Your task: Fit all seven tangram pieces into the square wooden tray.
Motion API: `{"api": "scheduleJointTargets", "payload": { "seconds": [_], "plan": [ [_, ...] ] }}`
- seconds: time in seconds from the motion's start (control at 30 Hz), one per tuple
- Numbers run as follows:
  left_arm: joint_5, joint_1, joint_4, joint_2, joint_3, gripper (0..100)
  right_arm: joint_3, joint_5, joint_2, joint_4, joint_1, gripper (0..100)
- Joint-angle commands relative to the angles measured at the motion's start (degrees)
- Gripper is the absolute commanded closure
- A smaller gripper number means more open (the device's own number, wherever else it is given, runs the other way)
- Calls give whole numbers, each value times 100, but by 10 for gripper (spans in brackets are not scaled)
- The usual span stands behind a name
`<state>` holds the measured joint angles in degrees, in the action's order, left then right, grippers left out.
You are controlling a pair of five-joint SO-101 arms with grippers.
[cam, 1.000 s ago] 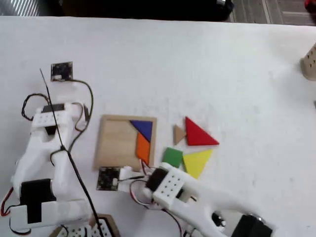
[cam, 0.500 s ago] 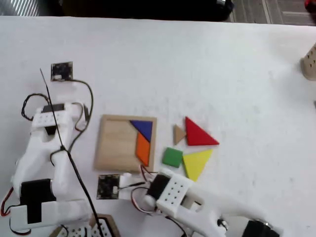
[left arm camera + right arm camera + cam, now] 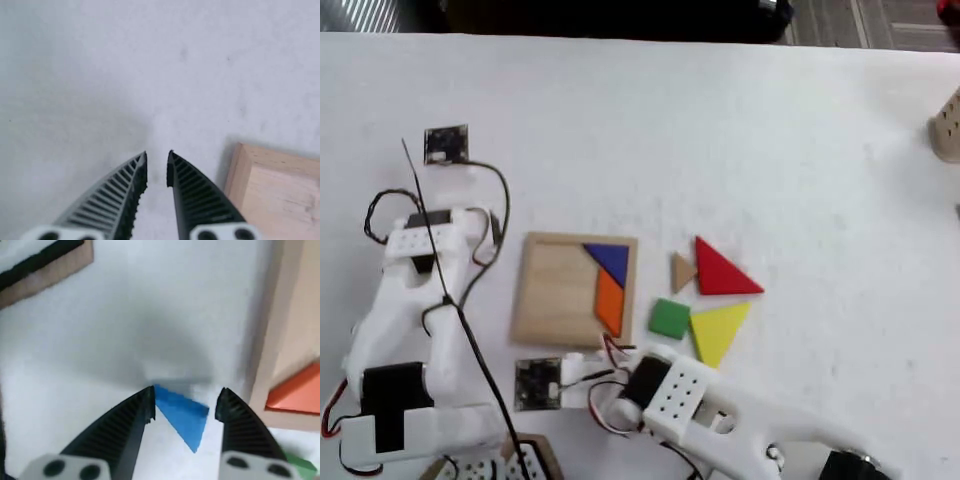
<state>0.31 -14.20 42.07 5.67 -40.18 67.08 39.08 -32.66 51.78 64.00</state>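
On the white bench (image 3: 770, 150), the right gripper (image 3: 185, 400) hangs low over a small bright-blue wooden triangle (image 3: 182, 412). The triangle lies flat just beside the square wooden tray (image 3: 282, 315). The fingers are spread, one on each side of the piece, not yet pinching it.

The piece looks thin, stiff, light and smooth-painted. I judge the fingers must go right down to the bench and close across its broad end, since the slanted edges could let it squirt out.

The left gripper (image 3: 157, 157) sits near a tray corner, fingers parted by a thin gap, holding nothing.

The right wrist view gives the fingers' fit about the triangle. The high view gives the layout: a dark-blue triangle (image 3: 610, 260) and an orange piece (image 3: 610, 302) in the tray. A tan triangle (image 3: 682, 272), red triangle (image 3: 725, 270), green square (image 3: 669, 318) and yellow triangle (image 3: 720, 332) lie outside it.
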Motion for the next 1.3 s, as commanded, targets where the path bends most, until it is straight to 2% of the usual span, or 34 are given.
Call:
{"api": "scheduleJointTargets", "payload": {
  "seconds": [0.0,0.17,0.67,0.87,1.07,1.27],
  "plan": [
    [-18,92,-105,-13,237,918,-158,703,40,224,4,801],
    [-26,92,-105,-13,237,918,-149,1037,31,312,-110,801],
    [-44,92,-105,-13,237,918,-62,1398,40,1007,-145,801],
    [-44,92,-105,-13,237,918,-53,1398,31,945,-523,803],
    [-44,84,-88,-13,237,918,-62,1389,31,796,-567,896],
    [-44,84,-88,-13,237,918,-62,1389,31,804,-567,846]
  ]
}}
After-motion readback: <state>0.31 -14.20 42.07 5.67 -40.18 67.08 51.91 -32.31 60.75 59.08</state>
